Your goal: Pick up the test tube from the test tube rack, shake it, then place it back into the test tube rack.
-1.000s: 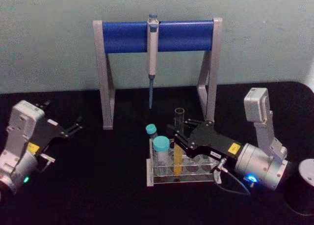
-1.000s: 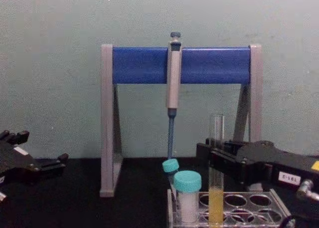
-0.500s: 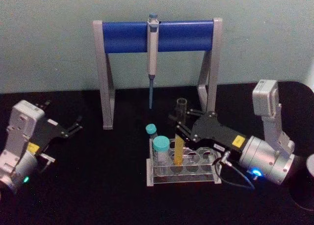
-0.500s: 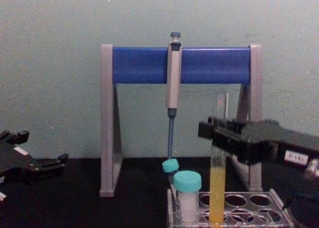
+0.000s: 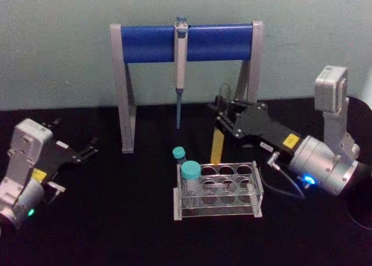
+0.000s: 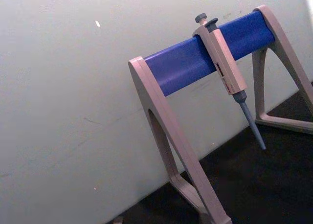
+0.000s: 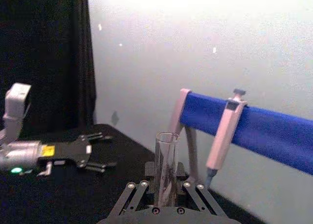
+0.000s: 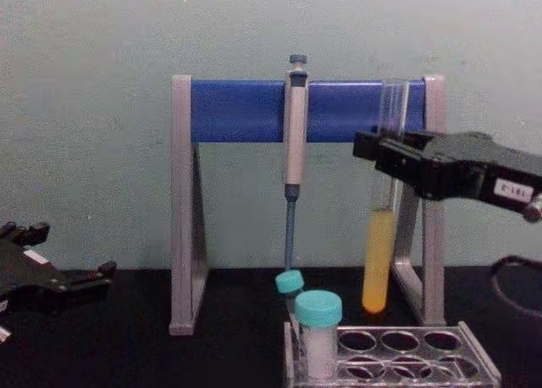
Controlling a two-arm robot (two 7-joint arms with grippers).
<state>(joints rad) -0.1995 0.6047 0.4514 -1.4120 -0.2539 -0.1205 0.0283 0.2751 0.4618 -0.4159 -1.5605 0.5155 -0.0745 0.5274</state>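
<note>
Head view: the tube (image 5: 218,144) hangs in the air over the back edge of the rack (image 5: 256,187), long axis near upright, mouth up and round end down, leaning a little with the mouth toward the right; yellow-orange liquid fills its lower part. The right tool (image 5: 222,112) is clamped on the clear upper part. The rack stands on the black tabletop (image 5: 116,225) and holds a teal-capped vial (image 5: 190,172) at its left end, with a second vial (image 5: 179,154) just behind. The left tool (image 5: 87,148) sits well apart at the left, fingers spread.

Left wrist view: the pipette (image 6: 227,70) hangs tip down on the blue bar of the stand (image 6: 181,67).

Right wrist view: the tube's clear top (image 7: 166,165) rises between the right tool's (image 7: 164,192) fingers, open mouth uppermost; the left tool (image 7: 95,151) lies far off on the tabletop, fingers apart.

Chest view: the tube (image 8: 378,261) has its round end above the rack (image 8: 412,354) and clear of it; the right tool (image 8: 383,155) grips it above the liquid. The front vial (image 8: 318,337) stands in the rack, white inside; the pipette (image 8: 295,134) hangs behind.
</note>
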